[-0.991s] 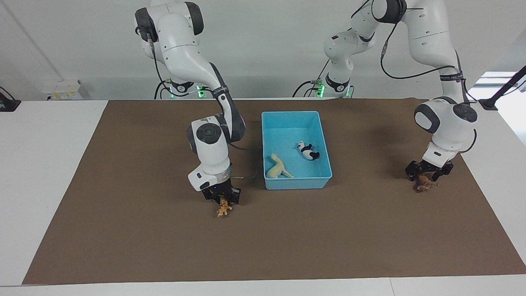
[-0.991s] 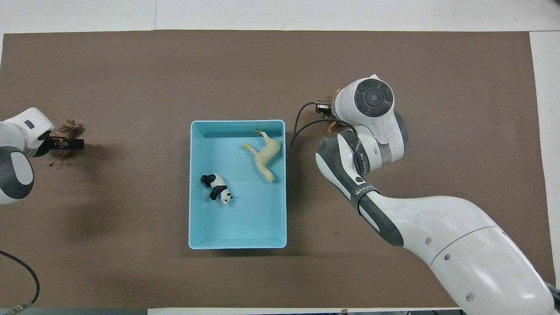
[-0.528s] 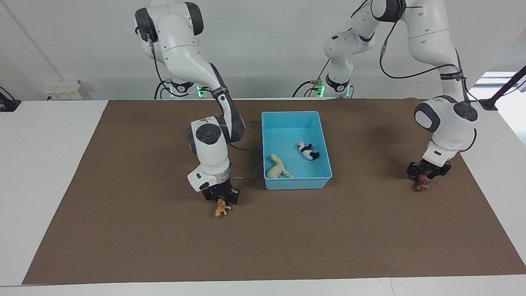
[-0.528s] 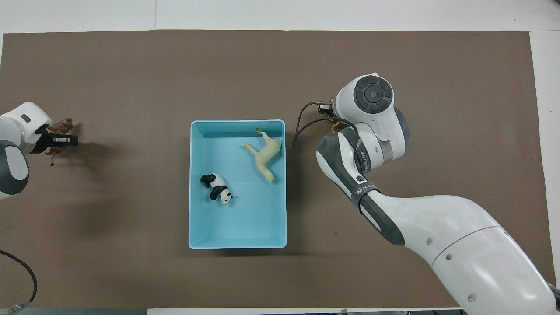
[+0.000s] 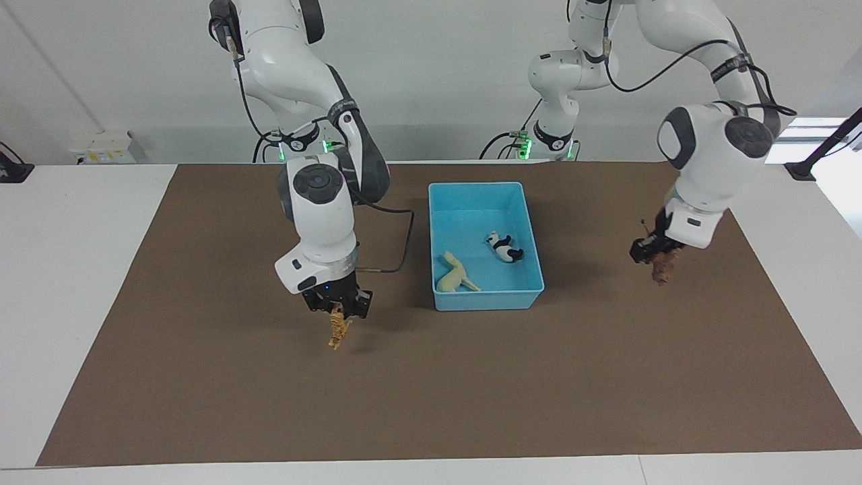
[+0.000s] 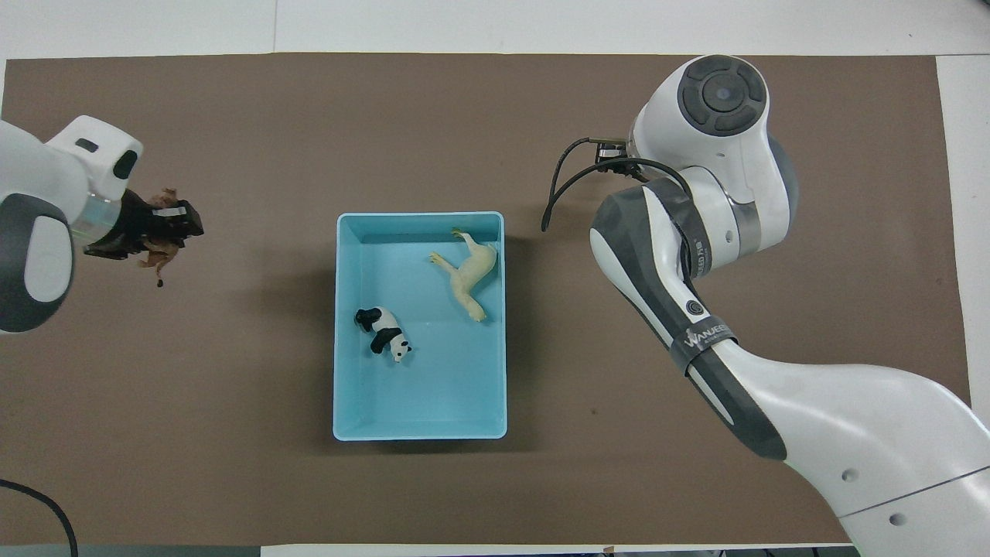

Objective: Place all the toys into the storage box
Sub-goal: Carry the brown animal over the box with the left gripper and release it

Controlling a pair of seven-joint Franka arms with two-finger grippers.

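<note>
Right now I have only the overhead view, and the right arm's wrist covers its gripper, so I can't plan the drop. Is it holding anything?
Observer: Yes. The right gripper is shut on the tiger, which hangs below it.
Operator: Is the tiger off the mat?
Observer: Yes, it hangs clear of the mat, with its shadow underneath.
Operator: And the left arm's toy?
Observer: The lion in the left gripper is also up in the air.

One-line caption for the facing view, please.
Both grippers, right with tiger, left with lion, raised beside the box holding horse and panda.
</note>
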